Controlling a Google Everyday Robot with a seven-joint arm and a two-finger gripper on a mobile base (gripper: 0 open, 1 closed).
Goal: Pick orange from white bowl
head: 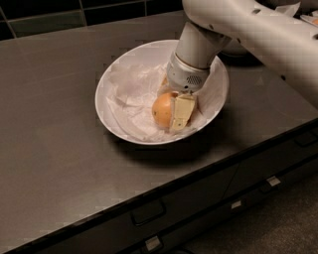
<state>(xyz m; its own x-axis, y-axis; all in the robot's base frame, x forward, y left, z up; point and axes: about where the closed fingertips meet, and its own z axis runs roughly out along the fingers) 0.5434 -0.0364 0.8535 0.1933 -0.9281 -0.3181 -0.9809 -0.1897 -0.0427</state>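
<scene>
The orange [162, 110] lies in the white bowl [107, 87], on crumpled white paper [131, 84], toward the bowl's right side. My gripper [171, 101] reaches down into the bowl from the upper right and is shut on the orange. One cream finger [182, 112] presses on the orange's right front side. The other finger is mostly hidden behind the fruit. The bowl stands in the middle of the dark counter [54, 134].
My white arm [258, 34] crosses the top right and hides what stands behind the bowl. The rim of another white dish [310, 19] shows at the far right corner. The counter's front edge [164, 191] runs diagonally, with drawers [149, 213] below. A dark tiled wall [44, 15] is behind.
</scene>
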